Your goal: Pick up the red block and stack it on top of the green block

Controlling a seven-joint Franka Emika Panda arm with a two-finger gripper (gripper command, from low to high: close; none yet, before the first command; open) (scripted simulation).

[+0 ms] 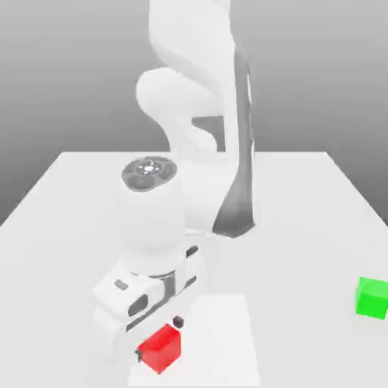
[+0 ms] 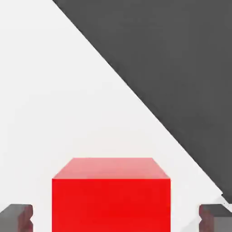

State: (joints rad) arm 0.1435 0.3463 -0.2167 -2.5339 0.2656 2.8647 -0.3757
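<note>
Looking across the white table (image 1: 303, 227) in the exterior view, we find the white Panda arm (image 1: 189, 114) bent forward and down toward the near edge, its wrist and hand lowered close to the surface. The gripper (image 1: 159, 341) sits low at the near side of the table, and the red block (image 1: 160, 348) lies between its fingers: one dark fingertip (image 1: 177, 322) shows just behind the cube, and another dark tip peeks out at the cube's near corner on the exterior view's left.

In the hand view we see the red block (image 2: 111, 199) centred between the two dark grey finger pads (image 2: 17, 217), one on either side. A strip of white table shows between each pad and the cube's side, so the fingers are spread wider than the block and not touching it; the gripper (image 2: 116, 217) is released, with the jaws straddling the cube rather than clamping it. The block rests flat on the table, its side face a lighter red than the top face turned to the camera. Beyond it the table edge runs diagonally, with dark grey floor (image 2: 172, 68) past it.

The green block (image 1: 372, 297) sits on the table far toward the exterior view's right, near that edge, well apart from the red block and from the arm. We see nothing resting on top of it.
</note>
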